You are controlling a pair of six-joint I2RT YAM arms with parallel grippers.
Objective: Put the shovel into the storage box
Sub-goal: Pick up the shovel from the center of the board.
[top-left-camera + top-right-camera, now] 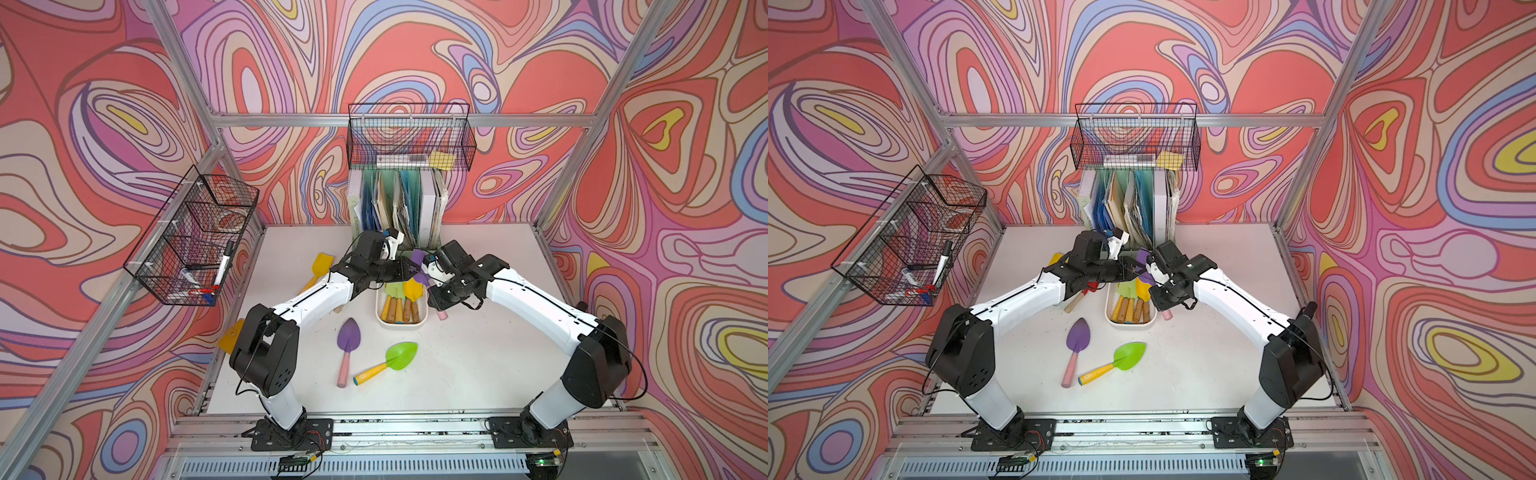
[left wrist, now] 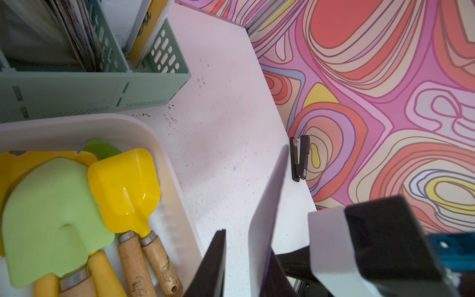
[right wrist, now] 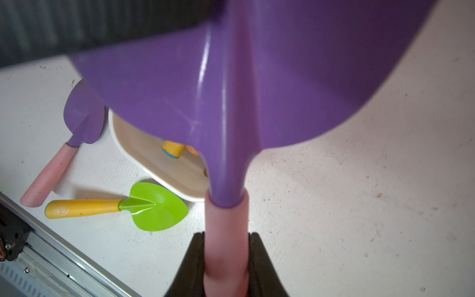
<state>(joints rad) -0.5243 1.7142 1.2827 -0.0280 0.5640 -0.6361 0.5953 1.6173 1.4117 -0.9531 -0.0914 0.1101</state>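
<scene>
a purple shovel [image 3: 180, 90] is held off the table [image 1: 478, 353] by the right gripper [image 3: 226, 237], whose jaws are clamped on either side of its pale pink handle. the blade is broad and glossy, with a raised ridge down the middle that runs into a purple neck, and this is plugged into the round, matte handle. in both top views the blade [image 1: 417, 257] is seen by the far end of the storage box [image 1: 401, 326], while the pink handle end pokes out just beside the box's right rim. the shovel is not lying inside.

the left gripper [image 2: 244, 246] is brought up to the blade. in the left wrist view the blade's thin edge is seen standing between the dark fingers [image 2: 214, 262], with a gap left on one side. whether the blade is pinched cannot be told.

the white tub [image 2: 144, 128] is already loaded with yellow and pale green shovels with wooden and yellow handles. a pointed purple spade [image 1: 348, 332] and a green spade [image 1: 401, 355] are left on the table nearer the arm bases, and a yellow spade [image 1: 322, 264] is seen on the left side.
</scene>
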